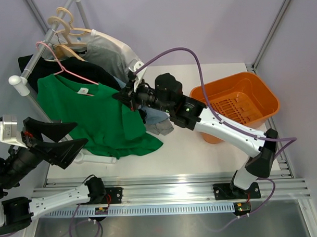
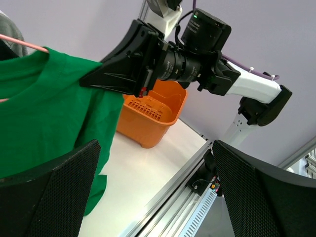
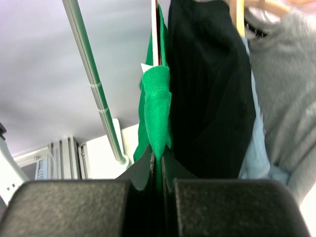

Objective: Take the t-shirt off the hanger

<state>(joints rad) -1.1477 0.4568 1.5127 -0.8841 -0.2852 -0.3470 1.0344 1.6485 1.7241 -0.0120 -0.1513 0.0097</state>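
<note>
Top external view: one bright green short-sleeved t-shirt (image 1: 96, 120) hangs at the front of the clothes rack on the left, spread wide and lightly creased. It still sits on one thin pink wire hanger (image 1: 76, 72). One orange basket (image 1: 261, 91) stands on the table to the right. Behind the t-shirt hang one black shirt (image 1: 89, 71) and a grey shirt (image 1: 107, 55), with two wooden hangers (image 1: 67, 48) above. The right gripper (image 1: 119, 97) is clamped on a hemmed fold of green cloth at the t-shirt's right edge. The left gripper (image 1: 81, 132) is spread wide and holds nothing, beside the t-shirt's lower left. One small white label (image 1: 84, 91) marks the neckline.
</note>
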